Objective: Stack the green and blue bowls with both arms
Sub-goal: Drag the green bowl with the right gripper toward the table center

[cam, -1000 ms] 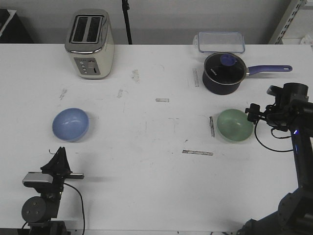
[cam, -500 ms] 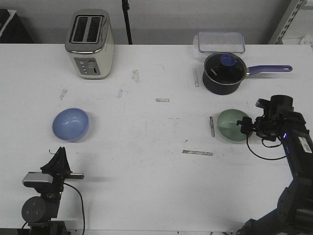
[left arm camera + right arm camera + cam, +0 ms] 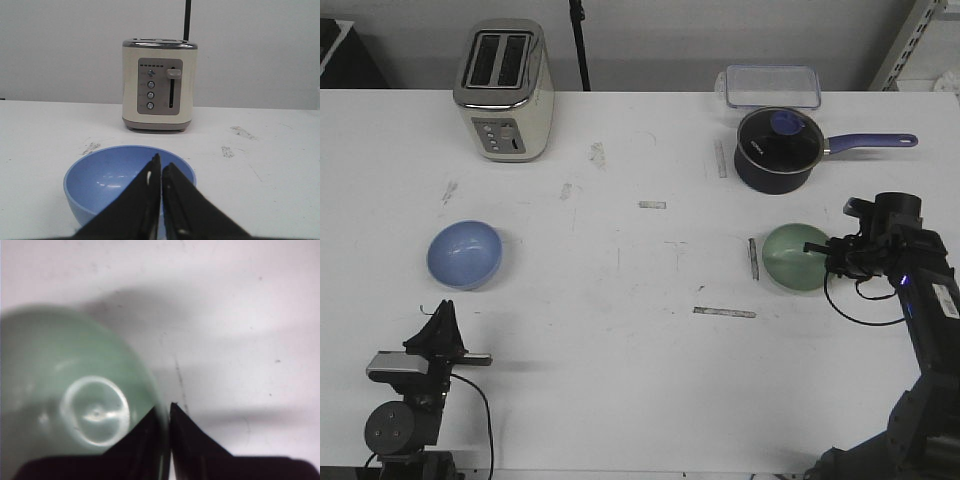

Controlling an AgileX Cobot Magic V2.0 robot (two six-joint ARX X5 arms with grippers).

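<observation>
- The right gripper [image 3: 817, 248] is seen at the right-hand rim of the green bowl [image 3: 792, 257]; in the right wrist view its fingers are pressed together on that rim, one inside the wall and one outside.
- The bowl's hollow lies just ahead of that claw, toward the table's middle; the bowl appears empty.
- The left gripper [image 3: 161, 172] is parked low at the near left edge, its jaws pressed together on nothing.
- The blue bowl [image 3: 464, 254] sits directly ahead of the left claw, near but apart from it, open side up and empty.
- The two bowls are well apart, so a carry across the table is judged to be required.
- Beyond the right claw stands a dark saucepan [image 3: 776, 150] with a lid on, its contents hidden.
</observation>
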